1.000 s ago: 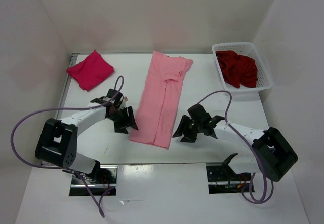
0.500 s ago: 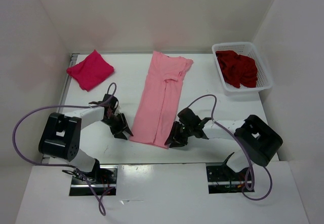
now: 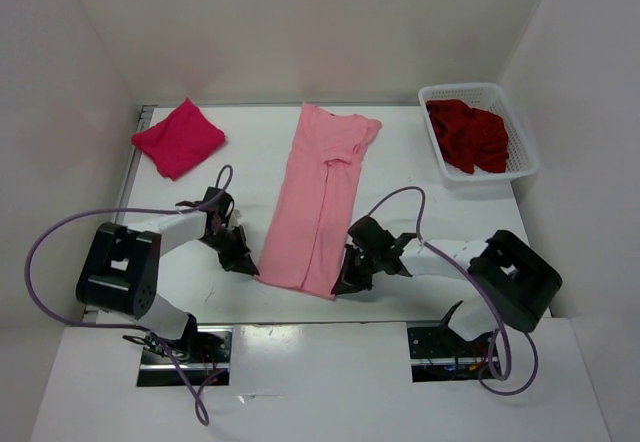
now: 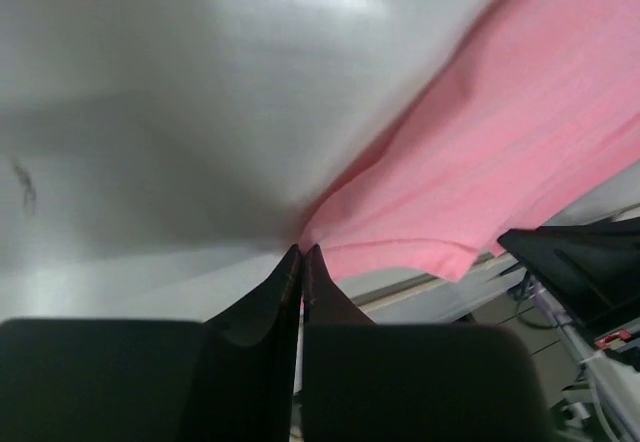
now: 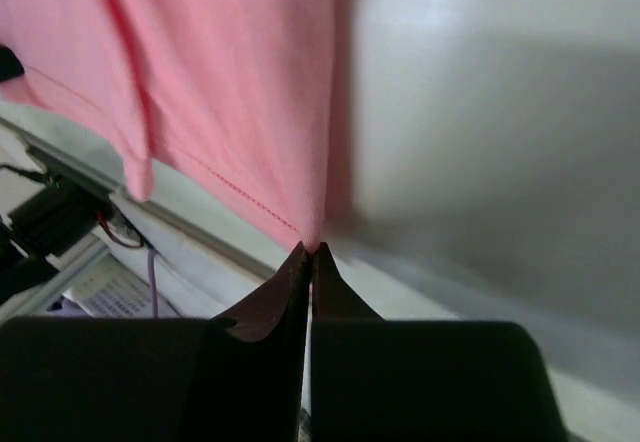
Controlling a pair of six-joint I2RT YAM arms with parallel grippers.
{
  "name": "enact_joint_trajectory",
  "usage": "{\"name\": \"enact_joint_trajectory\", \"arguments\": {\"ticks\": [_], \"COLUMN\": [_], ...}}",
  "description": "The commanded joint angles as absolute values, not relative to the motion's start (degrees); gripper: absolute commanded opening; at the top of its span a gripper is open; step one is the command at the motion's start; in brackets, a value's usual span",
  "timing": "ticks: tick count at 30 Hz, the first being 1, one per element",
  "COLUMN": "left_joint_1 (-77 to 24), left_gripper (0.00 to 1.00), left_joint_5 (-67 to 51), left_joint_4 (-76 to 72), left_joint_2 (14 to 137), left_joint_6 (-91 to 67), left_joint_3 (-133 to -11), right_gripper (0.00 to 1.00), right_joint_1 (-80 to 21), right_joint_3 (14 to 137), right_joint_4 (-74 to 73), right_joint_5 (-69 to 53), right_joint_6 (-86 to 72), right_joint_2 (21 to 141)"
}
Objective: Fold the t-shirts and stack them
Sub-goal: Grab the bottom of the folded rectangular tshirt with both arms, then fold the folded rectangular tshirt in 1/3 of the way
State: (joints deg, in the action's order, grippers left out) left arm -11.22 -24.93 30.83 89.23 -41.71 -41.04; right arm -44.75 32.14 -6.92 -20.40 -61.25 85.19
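The light salmon pink t-shirt point(image 3: 318, 194) lies as a long narrow strip down the middle of the table, folded lengthwise. My left gripper point(image 3: 250, 266) is shut on its near left corner point(image 4: 330, 224), and my right gripper point(image 3: 338, 287) is shut on its near right corner point(image 5: 312, 234). Both corners are pinched right at the fingertips, low over the white table. A folded crimson-pink t-shirt point(image 3: 178, 138) rests at the far left. The dark red t-shirt point(image 3: 467, 134) sits crumpled in the white basket point(image 3: 522, 134) at the far right.
The near table edge point(image 5: 150, 217) with a metal rail runs just on the near side of both grippers, cables and mounts below it. White walls enclose the table on three sides. A purple cable point(image 3: 60, 237) loops off the left arm.
Both grippers moved in to the near corners of the salmon shirt and shut on them. The near hem has drawn slightly toward the near table edge and lifted at the corners.
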Motion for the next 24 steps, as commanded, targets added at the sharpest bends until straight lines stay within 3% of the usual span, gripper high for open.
{"name": "enact_joint_trajectory", "arguments": {"ticks": [1, 5, 10, 18, 24], "left_joint_1": [-11.16, -10.46, -8.09, -9.31, -10.46], "left_gripper": [0.00, 0.00, 0.00, 0.00, 0.00], "left_joint_5": [-25.84, -25.84, -24.52, -21.01, -18.02], "left_joint_4": [39.18, 45.17, 42.38, 30.07, 27.77], "left_joint_2": [83.07, 74.81, 79.43, 102.88, 116.16], "left_joint_6": [-37.36, -37.35, -38.75, -42.96, -44.65], "left_joint_3": [-42.80, -44.99, -59.63, -81.10, -94.19], "right_gripper": [0.00, 0.00, 0.00, 0.00, 0.00], "right_joint_1": [-47.11, -46.33, -32.45, -17.96, -12.58], "right_joint_3": [34.27, 38.22, 45.43, 62.99, 71.36], "right_joint_4": [-15.19, -24.58, -24.87, -21.09, -19.95], "right_joint_5": [-20.56, -18.90, -20.38, -20.39, -19.61], "right_joint_6": [-60.03, -57.76, -51.43, -39.47, -36.83], "right_joint_2": [79.03, 72.08, 71.62, 92.16, 105.26]}}
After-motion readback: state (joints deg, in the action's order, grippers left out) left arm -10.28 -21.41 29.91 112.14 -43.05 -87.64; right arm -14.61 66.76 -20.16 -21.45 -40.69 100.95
